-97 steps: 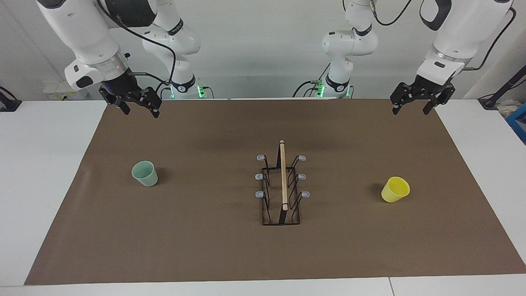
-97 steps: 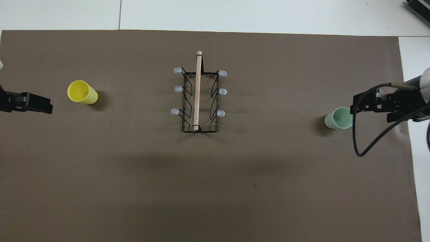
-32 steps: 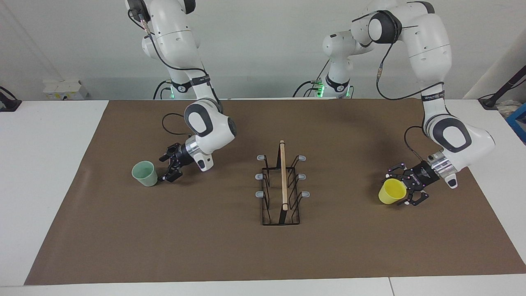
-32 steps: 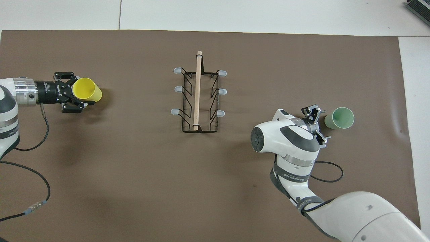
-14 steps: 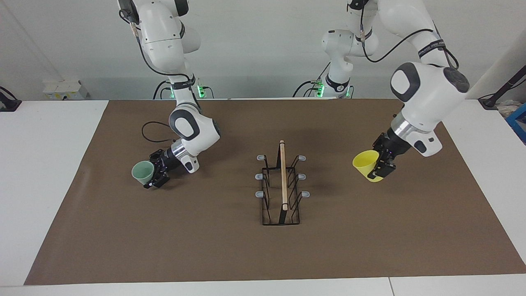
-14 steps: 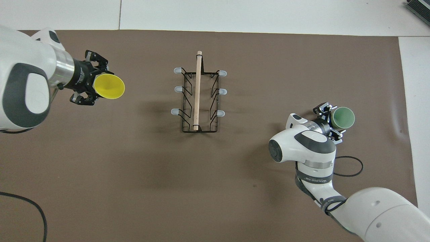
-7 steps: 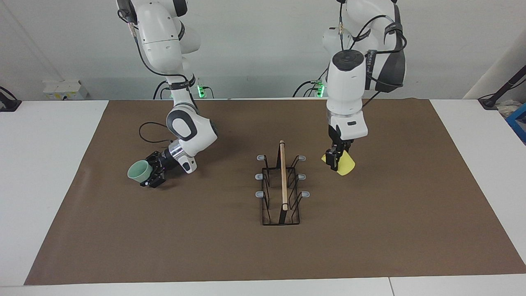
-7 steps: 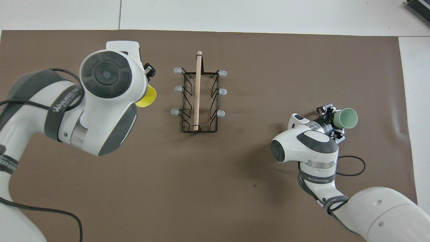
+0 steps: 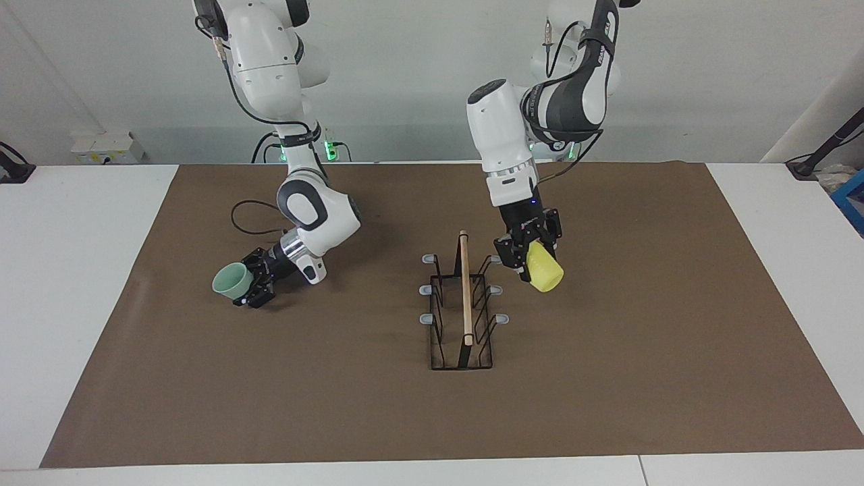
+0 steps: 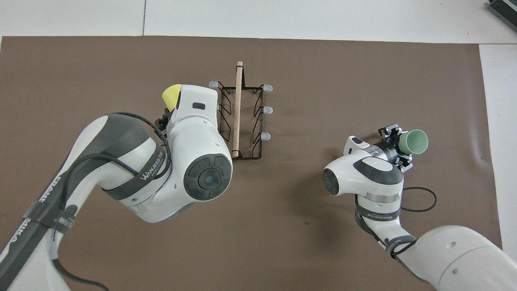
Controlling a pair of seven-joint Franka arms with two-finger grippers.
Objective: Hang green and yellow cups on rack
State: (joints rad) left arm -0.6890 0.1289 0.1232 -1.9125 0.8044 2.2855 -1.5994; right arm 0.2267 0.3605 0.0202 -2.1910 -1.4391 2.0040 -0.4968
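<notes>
White counter (image 9: 81,283) carries a brown mat (image 9: 337,405); pale wall, cables at 12 o'clock in the facing view.

Rack (image 9: 463,314): black wire, wooden bar, grey-tipped prongs, upright mid-mat.

Yellow cup (image 9: 543,268): bright, tapered, tilted, raised beside the rack on the left arm's side. Left end effector (image 9: 524,255) is clamped on it.

Green cup (image 9: 229,280): pale mint, about upright, toward the right arm's end. Right end effector (image 9: 251,287) grips it low over the mat.

This is a robotics lab: two white robot arms (image 9: 297,135) stand at a white desk (image 9: 81,270) covered by a brown mat (image 9: 607,378), before a bare wall (image 9: 418,74).
</notes>
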